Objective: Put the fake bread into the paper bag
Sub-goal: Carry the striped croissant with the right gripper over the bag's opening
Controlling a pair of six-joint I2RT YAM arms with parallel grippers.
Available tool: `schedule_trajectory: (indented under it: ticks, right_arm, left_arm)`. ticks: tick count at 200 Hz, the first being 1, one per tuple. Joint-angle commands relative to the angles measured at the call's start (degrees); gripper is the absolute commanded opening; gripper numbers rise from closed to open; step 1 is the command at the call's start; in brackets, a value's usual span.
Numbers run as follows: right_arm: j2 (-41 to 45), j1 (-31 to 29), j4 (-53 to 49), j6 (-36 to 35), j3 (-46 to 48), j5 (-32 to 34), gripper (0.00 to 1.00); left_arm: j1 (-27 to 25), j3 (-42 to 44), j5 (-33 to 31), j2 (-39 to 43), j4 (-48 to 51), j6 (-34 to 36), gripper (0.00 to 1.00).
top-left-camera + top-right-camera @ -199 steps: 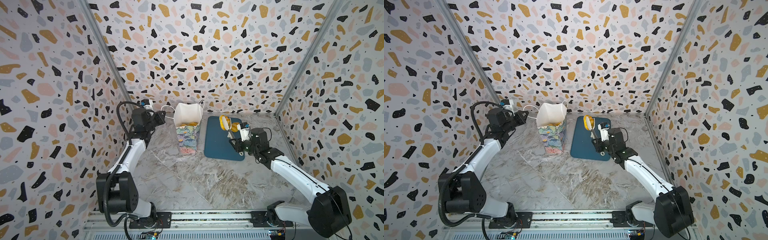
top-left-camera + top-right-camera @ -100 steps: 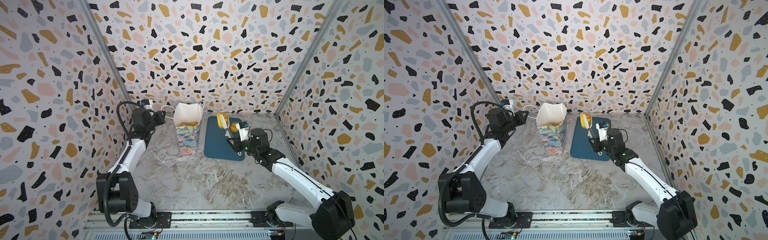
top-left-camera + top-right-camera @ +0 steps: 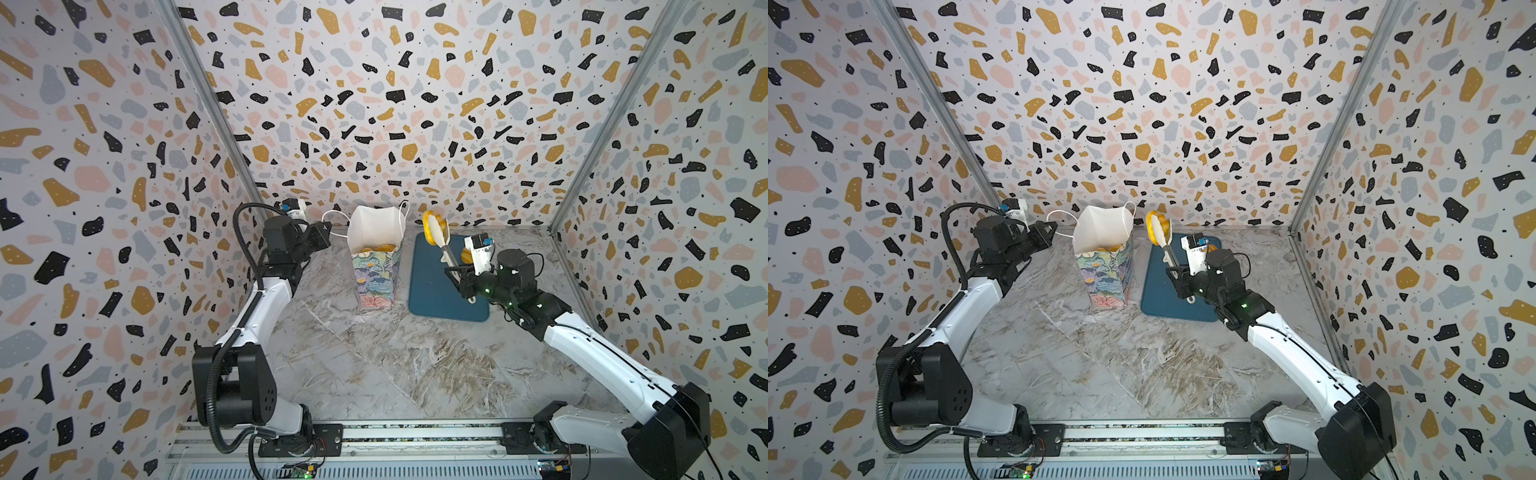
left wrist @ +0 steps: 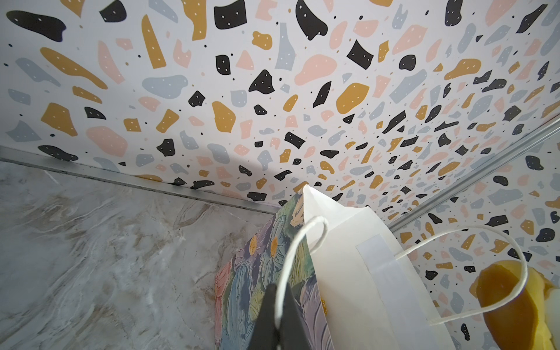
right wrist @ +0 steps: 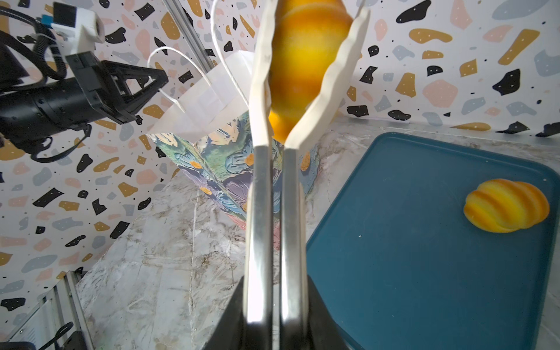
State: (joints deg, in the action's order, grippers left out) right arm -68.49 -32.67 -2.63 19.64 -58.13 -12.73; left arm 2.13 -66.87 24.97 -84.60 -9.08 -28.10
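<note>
Terrazzo-print walls (image 3: 415, 104) close in a marble table (image 3: 374, 365) on three sides. The left arm (image 3: 257, 307) and right arm (image 3: 598, 353) reach from the near rail toward the far wall. A flat dark-blue tray (image 3: 432, 291) lies right of centre. Just beside its left edge, apart from it, the bag (image 3: 376, 270) stands upright with its mouth open, floral outside and white inside. The right gripper (image 3: 460, 279) hangs over the tray with its fingers (image 5: 315, 321) clamped on the metal shafts of a pair of tongs (image 3: 448, 254), squeezing them nearly together. The tongs point up and toward the far wall, tilted slightly toward the bag. Their white scalloped tips pinch the held roll (image 3: 430, 220), a golden striped piece raised off the table just beside the right rim of the bag's mouth, over the tray's far-left corner in both top views. The left gripper (image 3: 325, 232) sits level with the bag's top on its left, with its dark fingers (image 4: 266, 321) closed on the white cord handle (image 4: 300, 239) and the loop drawn out sideways. The bagged bread (image 3: 376, 249) shows as golden pieces low inside. The loose roll (image 5: 506, 206), ridged and yellow-orange, lies on the tray's far part, half hidden behind the right wrist in both top views.
</note>
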Motion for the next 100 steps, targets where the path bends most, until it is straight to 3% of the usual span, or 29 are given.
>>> schedule_trajectory:
  ticks: [1,100]
  right_arm:
    - [1.7,-1.2,2.4,-0.3,-4.3,1.0,0.11]
    - [-2.4,-5.5,3.0,-1.3,-10.6,2.2,0.11]
  left_arm:
    - [-0.2,0.7,0.3,-0.1,-2.1,0.3,0.0]
    - [-0.3,0.7,0.4,-0.1,-2.2,0.1,0.0]
